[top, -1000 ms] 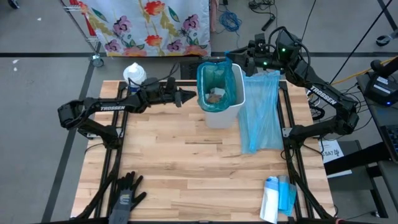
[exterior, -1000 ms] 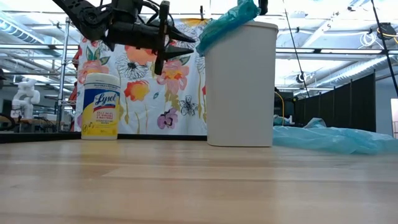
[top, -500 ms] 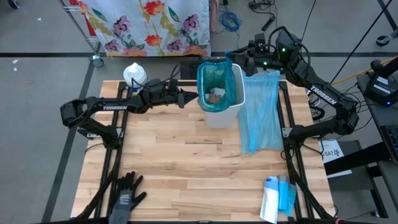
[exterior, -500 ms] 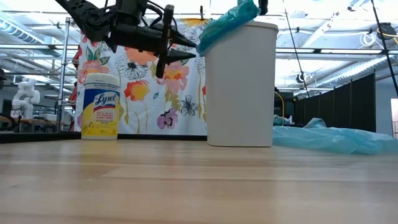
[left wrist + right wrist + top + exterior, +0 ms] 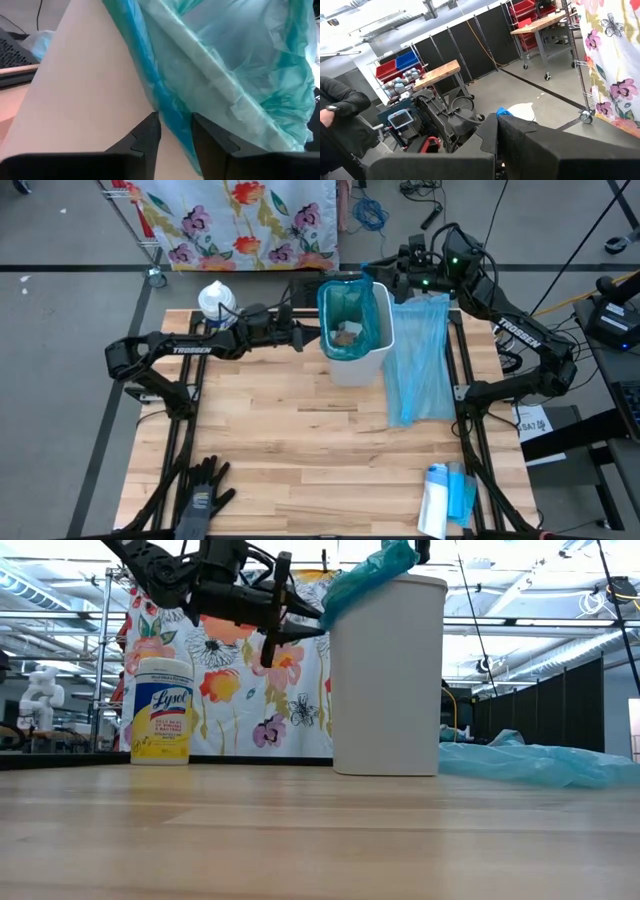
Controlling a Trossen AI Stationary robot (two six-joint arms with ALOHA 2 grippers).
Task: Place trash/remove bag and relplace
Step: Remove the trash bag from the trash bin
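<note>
A white bin (image 5: 358, 360) stands at the table's far middle, lined with a teal bag (image 5: 350, 308). The trash (image 5: 347, 333), brownish scraps, lies at the bag's bottom. My left gripper (image 5: 175, 132) is open and level at the bin's left rim. Its fingers stand either side of the bag's turned-over edge (image 5: 167, 107) on the bin's outer wall. My right gripper (image 5: 377, 272) is shut at the bin's far right rim, on the bag's edge. My left gripper comes level from the table's left; I cannot tell whether its fingers (image 5: 147, 135) touch the bag's edge or the bin wall. My right gripper pinches the bag's far rim (image 5: 385, 562) at its fingertips. That rim is drawn up above the bin's top; the rest stays in the bin.
A second light blue bag (image 5: 420, 360) lies flat on the table right of the bin. A wipes canister (image 5: 215, 300) stands far left, black gloves (image 5: 205, 490) lie near left, and a pack (image 5: 445, 495) lies near right. A floral cloth (image 5: 240, 220) hangs beyond the far edge.
My left gripper has gone level toward the table's right, up to the bin's left rim, and sunk a little. The bin, the bag and my right gripper have kept still.
</note>
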